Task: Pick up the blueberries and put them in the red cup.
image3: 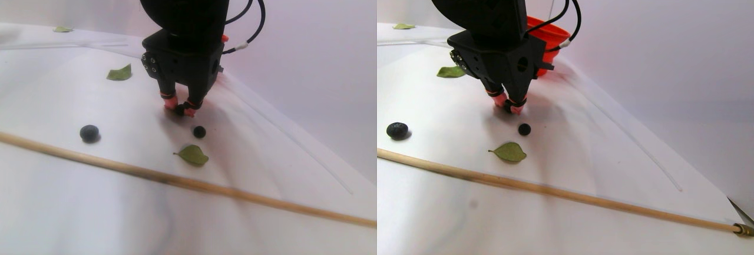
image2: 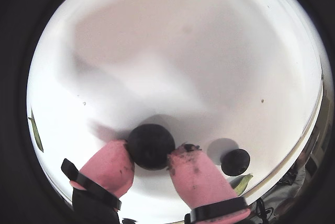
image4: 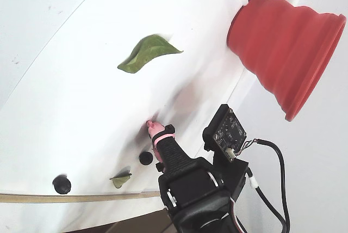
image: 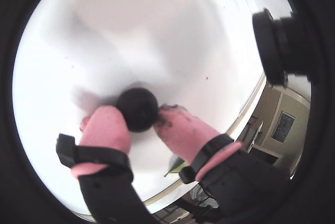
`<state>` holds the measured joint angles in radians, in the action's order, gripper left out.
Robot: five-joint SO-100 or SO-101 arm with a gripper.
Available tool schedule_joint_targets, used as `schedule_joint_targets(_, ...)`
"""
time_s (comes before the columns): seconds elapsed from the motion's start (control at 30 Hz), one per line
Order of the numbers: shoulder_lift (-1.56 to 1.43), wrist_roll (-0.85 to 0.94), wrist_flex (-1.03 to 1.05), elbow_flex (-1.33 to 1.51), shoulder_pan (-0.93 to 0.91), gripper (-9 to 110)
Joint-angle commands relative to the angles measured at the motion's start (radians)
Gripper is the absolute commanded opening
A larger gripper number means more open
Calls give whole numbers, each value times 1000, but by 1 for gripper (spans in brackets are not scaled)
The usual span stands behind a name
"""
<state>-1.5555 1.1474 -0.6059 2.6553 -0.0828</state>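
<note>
Bright, washed-out white scene with soft shadows; both wrist views are fisheye, black-vignetted and blurry.

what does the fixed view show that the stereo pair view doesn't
Only the fixed view shows the whole ribbed outside of the red cup and a small circuit board on the arm. Only the stereo pair shows the hand closed on a blueberry, plus a wooden stick's brass tip. Both show two loose blueberries, green leaves and the stick on the white table.
</note>
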Motion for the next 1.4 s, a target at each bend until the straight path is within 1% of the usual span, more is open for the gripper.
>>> schedule_joint_targets(0.0, -40, 11, 28, 3, -31, 11)
schedule_joint_targets(0.5, -252, 25, 218, 18, -6, 11)
schedule_joint_targets(1.13, -508, 71, 543, -51, 11, 11)
schedule_joint_targets(1.37, -551, 97, 601, -87, 14, 11)
